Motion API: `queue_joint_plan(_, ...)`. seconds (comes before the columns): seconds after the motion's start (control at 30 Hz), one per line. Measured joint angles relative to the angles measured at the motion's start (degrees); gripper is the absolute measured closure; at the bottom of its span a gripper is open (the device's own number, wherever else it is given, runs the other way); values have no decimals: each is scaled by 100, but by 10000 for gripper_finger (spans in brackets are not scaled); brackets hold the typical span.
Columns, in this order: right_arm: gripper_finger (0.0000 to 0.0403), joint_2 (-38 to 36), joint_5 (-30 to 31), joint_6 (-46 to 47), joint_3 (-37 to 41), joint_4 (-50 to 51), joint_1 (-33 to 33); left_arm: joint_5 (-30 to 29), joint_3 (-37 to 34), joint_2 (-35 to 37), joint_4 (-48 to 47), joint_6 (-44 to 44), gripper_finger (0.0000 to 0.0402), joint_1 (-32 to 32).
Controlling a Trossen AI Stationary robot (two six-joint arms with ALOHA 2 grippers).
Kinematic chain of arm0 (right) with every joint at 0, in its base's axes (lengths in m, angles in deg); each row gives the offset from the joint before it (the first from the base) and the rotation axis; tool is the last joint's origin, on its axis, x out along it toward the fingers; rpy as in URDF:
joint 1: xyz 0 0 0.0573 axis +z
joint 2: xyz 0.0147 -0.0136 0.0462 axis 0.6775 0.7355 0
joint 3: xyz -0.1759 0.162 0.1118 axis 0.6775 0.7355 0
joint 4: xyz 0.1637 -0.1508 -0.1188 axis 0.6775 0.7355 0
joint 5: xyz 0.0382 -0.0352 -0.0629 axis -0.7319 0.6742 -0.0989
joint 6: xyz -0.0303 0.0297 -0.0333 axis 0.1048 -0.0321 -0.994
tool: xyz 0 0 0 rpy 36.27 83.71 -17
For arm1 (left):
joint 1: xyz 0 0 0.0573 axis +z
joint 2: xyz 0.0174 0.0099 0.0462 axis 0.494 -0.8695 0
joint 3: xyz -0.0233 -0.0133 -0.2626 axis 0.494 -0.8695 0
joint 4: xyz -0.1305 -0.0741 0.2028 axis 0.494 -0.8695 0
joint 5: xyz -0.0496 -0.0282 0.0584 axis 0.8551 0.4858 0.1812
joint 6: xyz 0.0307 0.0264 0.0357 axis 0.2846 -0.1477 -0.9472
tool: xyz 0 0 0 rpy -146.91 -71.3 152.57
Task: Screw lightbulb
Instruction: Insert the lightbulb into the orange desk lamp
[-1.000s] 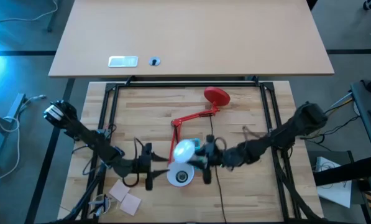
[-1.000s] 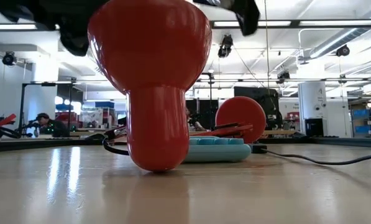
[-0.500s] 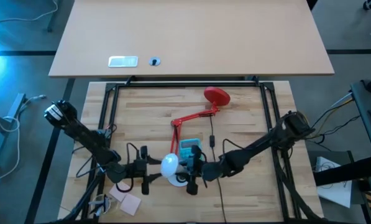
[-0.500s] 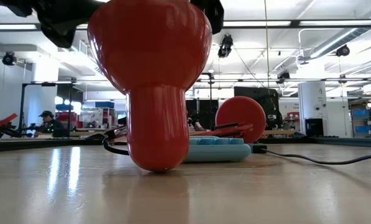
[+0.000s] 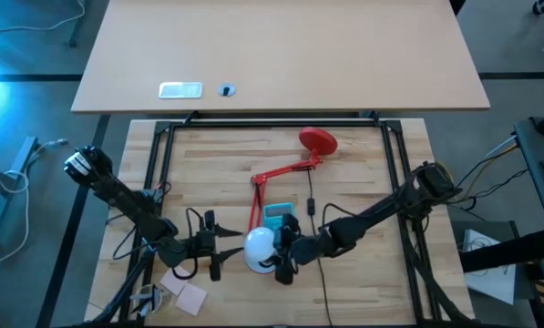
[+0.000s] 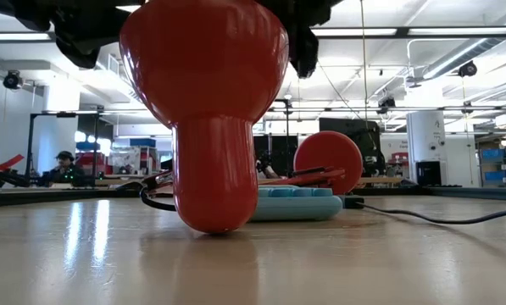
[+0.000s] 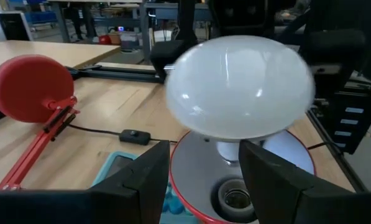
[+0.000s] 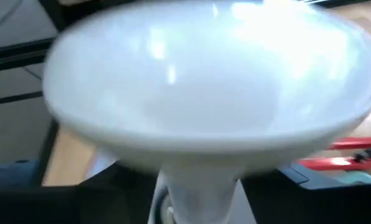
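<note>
While the right end effector (image 5: 283,258) is clamped on the upright bulb (image 5: 259,244), its socket (image 7: 237,194) lies directly below in the shade (image 7: 197,163); the left end effector (image 5: 219,252), fingers apart, waits just beside.

A smooth, glossy white lightbulb (image 7: 240,86) gleams above a glossy red lamp shade (image 6: 203,80) on a pale, shiny wooden table (image 5: 363,173).

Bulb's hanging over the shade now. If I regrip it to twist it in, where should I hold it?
Probably across the wide dome of the lightbulb, coming in from the side. Its narrow neck points down toward the socket in the lamp shade, so a side grip leaves the base free. The right gripper is at the bulb already.
</note>
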Motion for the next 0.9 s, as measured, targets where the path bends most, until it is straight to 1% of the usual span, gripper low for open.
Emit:
queue_joint_plan(0.17,151,0,-255,-28,-112,104,-11,2,0,-2,3,-4,218,0)
queue_joint_plan(0.37,107,-4,-250,-52,-411,936,-15,4,0,-2,-2,25,218,0)
queue_joint_plan(0.47,93,-11,-319,-24,-478,1041,-15,4,0,-2,2,15,218,0)
queue_joint_plan(0.6,85,-13,-370,-2,-474,1080,-29,-7,0,2,2,-68,218,0)
queue_joint_plan(0.73,88,-13,-368,-33,-471,1079,-76,-133,0,36,-37,-229,218,-3)
queue_joint_plan(0.8,90,-13,-367,-63,-476,1147,-85,-148,-2,182,-183,-324,218,-39)
queue_joint_plan(0.9,91,-26,-385,-92,-588,1540,-75,-165,-2,649,-561,-312,218,-137)
